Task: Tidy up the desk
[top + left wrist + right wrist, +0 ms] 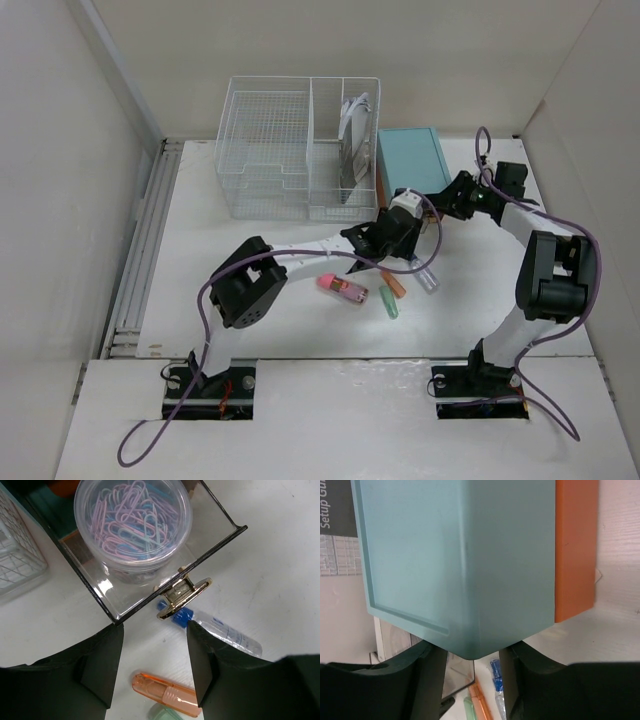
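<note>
Tabletop (200, 235) spans the whole work area under both arms, rail along its left edge. Loose bits lie near its middle: a pink piece (341, 288), an orange piece (392, 283), a green one (389, 303) and a clear tube (428, 278), likely waiting to be put away. Just behind them a clear drawer (150, 587) stands pulled out of the teal box (412, 160), a tub of paper clips (132, 522) inside. Left end effector (155, 635) hovers empty, fingers apart, before the drawer's gold handle (184, 594), probably to work the drawer. Right end effector (471, 650), fingers apart, straddles the box's corner, seemingly steadying it; contact unclear. Wire basket (270, 150) stands at the back.
</note>
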